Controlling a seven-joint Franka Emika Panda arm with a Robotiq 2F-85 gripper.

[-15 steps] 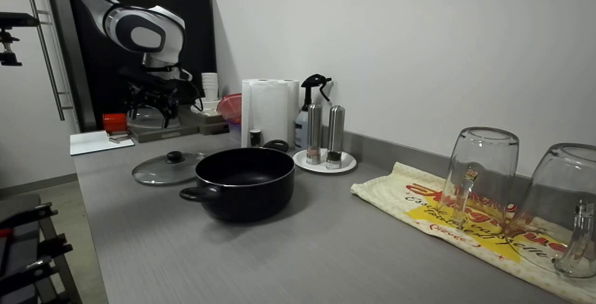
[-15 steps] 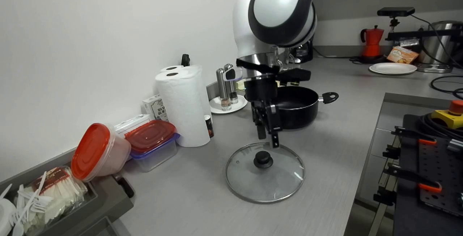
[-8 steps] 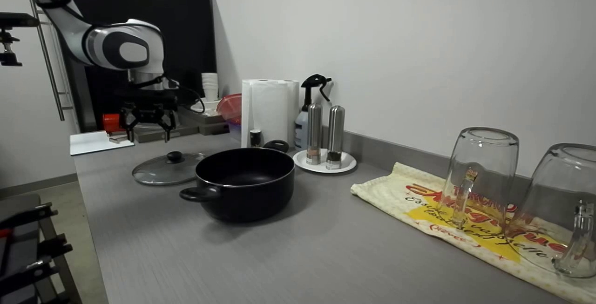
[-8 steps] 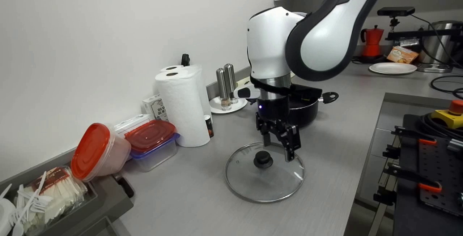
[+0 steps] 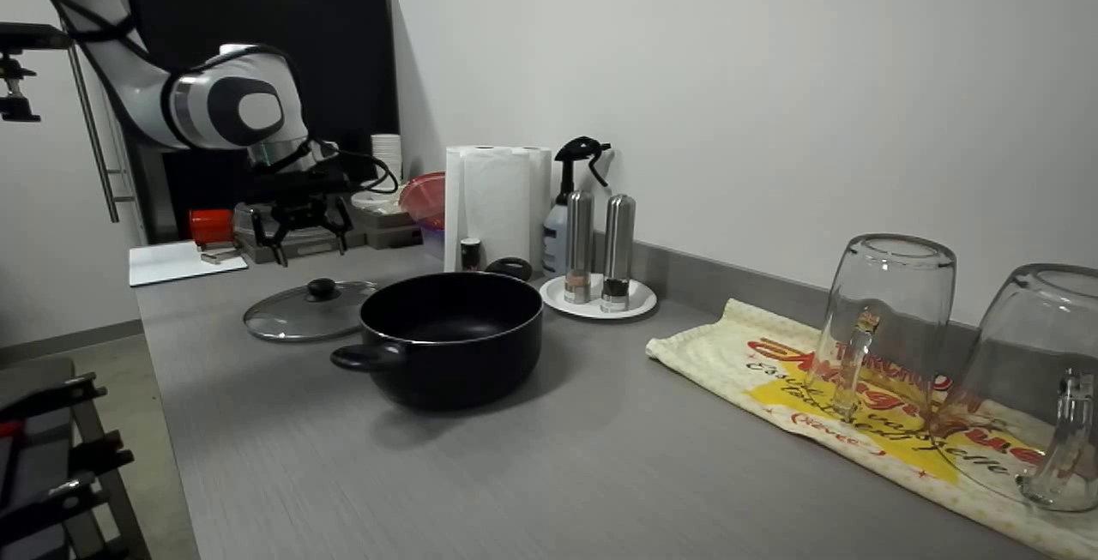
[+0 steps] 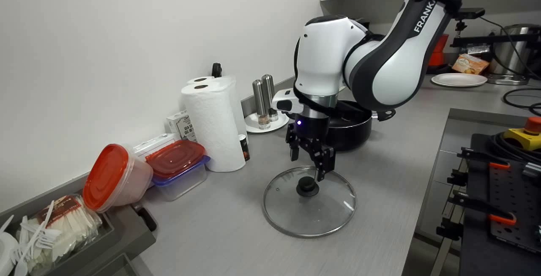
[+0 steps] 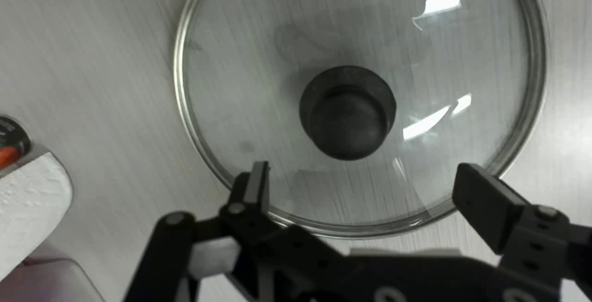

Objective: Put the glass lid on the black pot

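End effector (image 7: pixel 363 168) hangs spread above the glass lid (image 6: pixel 310 206), which lies flat on the bench (image 5: pixel 600 457) near the black pot (image 5: pixel 467 371); two metal mills (image 5: pixel 619 243) stand on white plate (image 5: pixel 642 298).

A drop, a sideways shift, a tilt

Against half a second ago, the gripper (image 6: pixel 307 168) stands closer to the paper towels (image 6: pixel 213 124) in both exterior views, and its fingertips (image 5: pixel 343 243), level then in an exterior view, now slant. The arm (image 6: pixel 393 73) hangs lower than a second ago; in an exterior view it now hides part of the red moka pot (image 6: pixel 438 54).
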